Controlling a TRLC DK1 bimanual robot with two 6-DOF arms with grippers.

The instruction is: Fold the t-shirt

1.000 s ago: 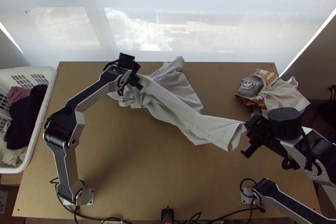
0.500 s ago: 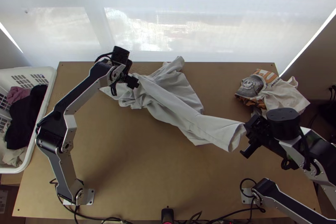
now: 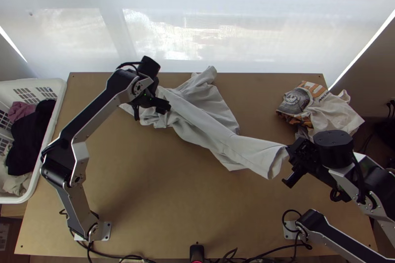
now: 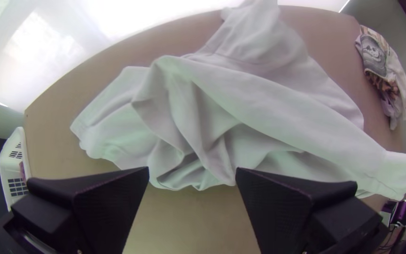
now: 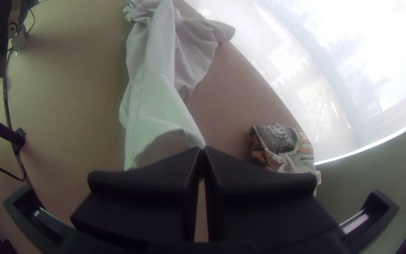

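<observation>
Partly hidden: t-shirt [image 3: 212, 125], edge between closed jaws of right gripper [image 3: 290, 149].

Daylight pours through the window [image 3: 197, 21] beyond the table [image 3: 173, 208] — glaring white in patches. A soft shadow dims the table's left part, and both wrist views bow straight edges — with darkness at some corners.

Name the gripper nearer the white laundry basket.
Left. The left gripper is at the end of the t-shirt nearer the basket; the right gripper pinches its opposite end, across the table.
</observation>
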